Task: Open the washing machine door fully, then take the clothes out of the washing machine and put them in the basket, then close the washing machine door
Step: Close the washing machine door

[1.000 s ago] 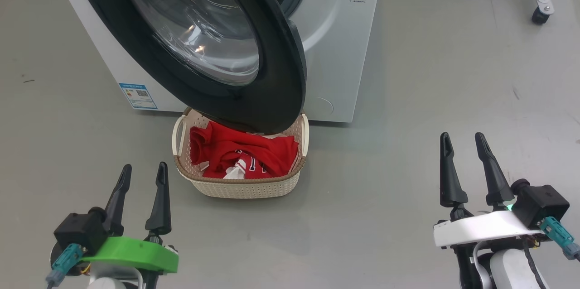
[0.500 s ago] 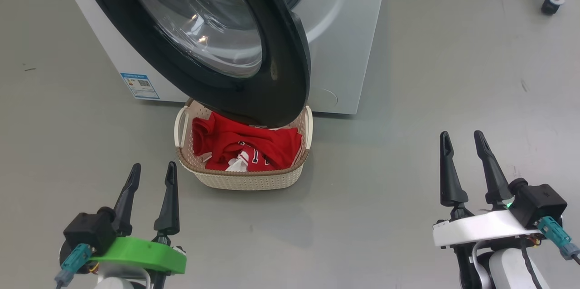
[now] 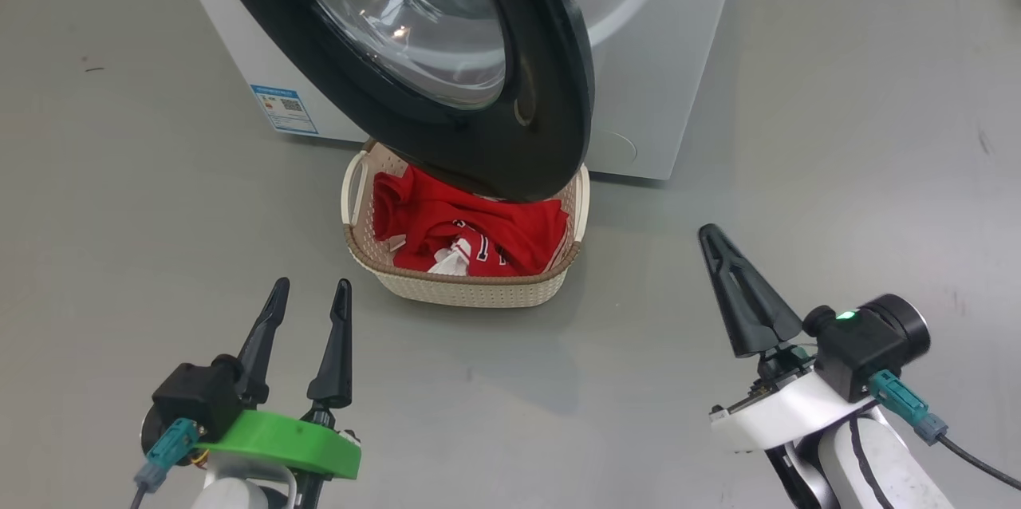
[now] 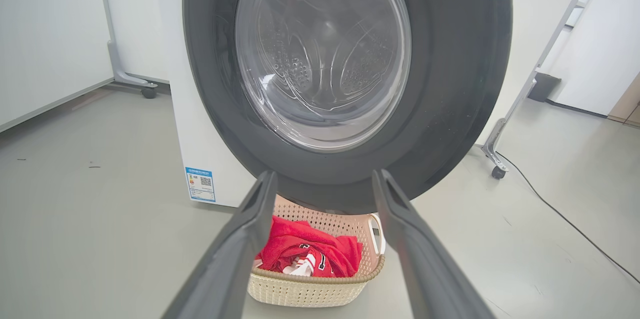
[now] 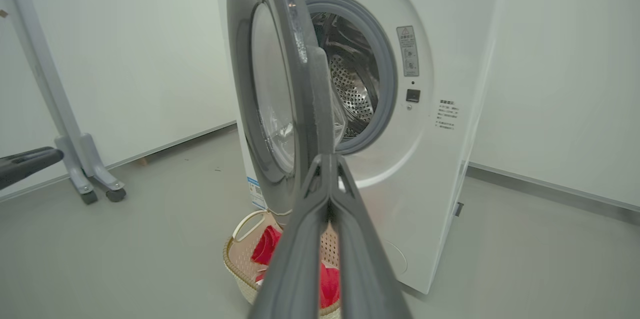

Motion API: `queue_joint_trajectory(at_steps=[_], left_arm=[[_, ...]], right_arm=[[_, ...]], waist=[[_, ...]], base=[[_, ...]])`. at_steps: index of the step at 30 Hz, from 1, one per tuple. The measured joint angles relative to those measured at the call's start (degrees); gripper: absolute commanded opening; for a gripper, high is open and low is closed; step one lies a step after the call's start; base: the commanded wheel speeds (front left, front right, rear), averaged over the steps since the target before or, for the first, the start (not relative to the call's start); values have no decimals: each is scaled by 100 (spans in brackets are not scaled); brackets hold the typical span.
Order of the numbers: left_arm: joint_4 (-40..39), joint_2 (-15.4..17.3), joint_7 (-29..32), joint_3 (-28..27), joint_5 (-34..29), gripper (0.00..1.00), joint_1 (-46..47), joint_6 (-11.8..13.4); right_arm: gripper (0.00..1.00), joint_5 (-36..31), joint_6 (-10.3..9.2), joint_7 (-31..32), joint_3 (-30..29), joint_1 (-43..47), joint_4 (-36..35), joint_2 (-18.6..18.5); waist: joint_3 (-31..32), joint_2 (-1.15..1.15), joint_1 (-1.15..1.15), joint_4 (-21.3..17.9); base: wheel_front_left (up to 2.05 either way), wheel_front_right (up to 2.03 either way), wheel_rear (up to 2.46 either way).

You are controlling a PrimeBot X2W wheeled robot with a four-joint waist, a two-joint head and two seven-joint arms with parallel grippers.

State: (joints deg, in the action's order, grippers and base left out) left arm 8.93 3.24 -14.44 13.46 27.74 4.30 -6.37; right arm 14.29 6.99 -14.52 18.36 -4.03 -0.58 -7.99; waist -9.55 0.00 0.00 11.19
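Showing one basket (image 3: 471, 295), one open door (image 3: 552, 114)

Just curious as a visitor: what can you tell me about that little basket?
The basket is a small cream rectangular tub, plastic by its look, with perforated walls, a brown woven-look rim and white side handles. It stands upright on the grey floor right before the washing machine, partly under the open door, and holds crumpled red clothes with white trim.

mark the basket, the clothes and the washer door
basket (image 3: 471, 293), head view, front perforated wall.
clothes (image 3: 435, 214), head view, red fabric lying in the basket.
washing machine door (image 3: 415, 22), head view, clear glass bowl.
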Motion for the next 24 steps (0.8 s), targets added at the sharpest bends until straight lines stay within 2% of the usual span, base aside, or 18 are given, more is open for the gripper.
queue_joint_trajectory(at_steps=[9,24], left_arm=[[-4,-42,0,160,-12,100,151,-8],[-124,-86,0,319,-3,100,498,-52]], right_arm=[[0,-48,2,0,758,-806,91,-499],[0,309,2,2,736,-1782,409,-1005]], waist=[[-288,0,0,440],[-957,0,0,1008]], base=[[0,0,0],[0,0,0]])
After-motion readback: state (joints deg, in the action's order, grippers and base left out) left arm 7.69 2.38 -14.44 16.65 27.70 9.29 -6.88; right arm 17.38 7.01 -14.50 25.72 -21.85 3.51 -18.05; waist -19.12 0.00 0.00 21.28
